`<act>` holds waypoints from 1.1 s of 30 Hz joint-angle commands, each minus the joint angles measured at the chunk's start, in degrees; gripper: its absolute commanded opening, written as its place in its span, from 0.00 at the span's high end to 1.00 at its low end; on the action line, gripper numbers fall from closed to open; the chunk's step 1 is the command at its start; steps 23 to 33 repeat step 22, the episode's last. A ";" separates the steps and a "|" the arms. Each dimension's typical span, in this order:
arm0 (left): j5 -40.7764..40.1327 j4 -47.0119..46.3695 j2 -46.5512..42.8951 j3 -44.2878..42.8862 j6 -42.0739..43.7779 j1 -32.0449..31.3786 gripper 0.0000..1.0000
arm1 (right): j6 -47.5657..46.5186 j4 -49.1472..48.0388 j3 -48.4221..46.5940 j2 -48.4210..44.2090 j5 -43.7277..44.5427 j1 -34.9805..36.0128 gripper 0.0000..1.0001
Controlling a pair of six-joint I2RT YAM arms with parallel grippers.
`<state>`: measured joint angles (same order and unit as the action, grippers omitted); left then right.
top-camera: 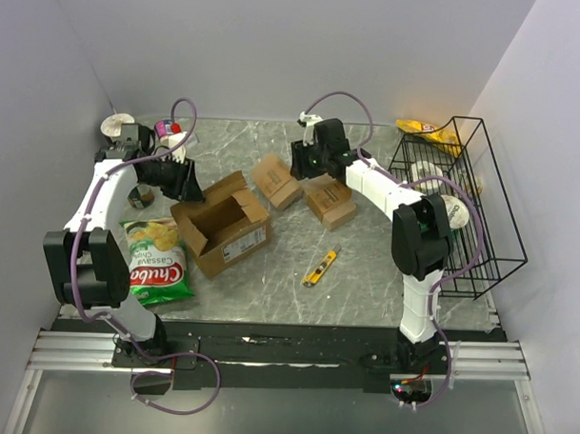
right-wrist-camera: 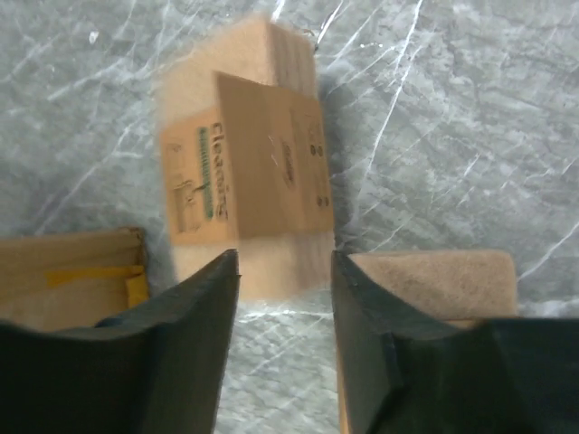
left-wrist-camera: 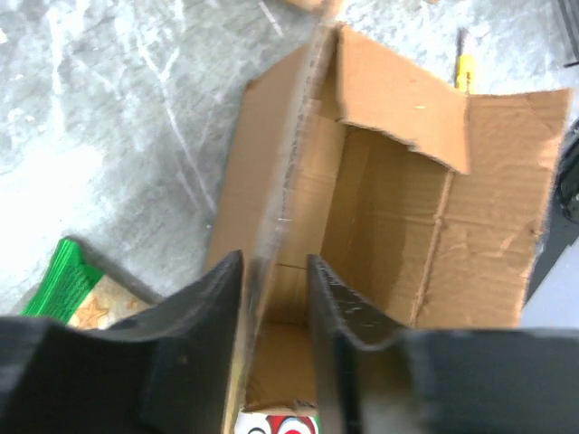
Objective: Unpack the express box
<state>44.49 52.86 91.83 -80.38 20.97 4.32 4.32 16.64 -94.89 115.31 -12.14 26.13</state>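
The express box [top-camera: 234, 239] lies open at the table's centre-left, flaps spread, its white label on the near side. My left gripper [top-camera: 188, 182] is at its far-left flap. In the left wrist view [left-wrist-camera: 276, 262] the jaws are open and straddle the flap's taped edge [left-wrist-camera: 289, 154], which lies against the left finger. The box's inside [left-wrist-camera: 389, 226] looks bare; the white, red and green printed thing [left-wrist-camera: 289, 423] at the bottom edge is the chips bag outside it. My right gripper [top-camera: 304, 165] [right-wrist-camera: 283, 258] is open and empty, hovering over the table beside a small printed box [right-wrist-camera: 244, 172].
Two small brown boxes [top-camera: 277, 181] [top-camera: 331, 201] lie to the right of the express box. A green chips bag [top-camera: 157, 262] lies at the front left. A yellow utility knife [top-camera: 320, 268] lies in front. A black wire rack [top-camera: 480, 233] holding items stands on the right. Cups [top-camera: 117, 125] stand at the back left.
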 commanded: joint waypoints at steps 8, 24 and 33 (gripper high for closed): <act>6.22 -0.92 -4.29 -3.81 0.30 -0.54 0.03 | -10.01 3.73 -3.90 -15.61 -9.37 -2.05 0.00; -13.11 -25.26 -6.33 -5.92 -27.11 0.95 0.04 | -6.86 23.35 -5.14 -27.22 26.29 -0.56 0.00; -13.11 -25.26 -6.33 -5.92 -27.11 0.95 0.04 | -6.86 23.35 -5.14 -27.22 26.29 -0.56 0.00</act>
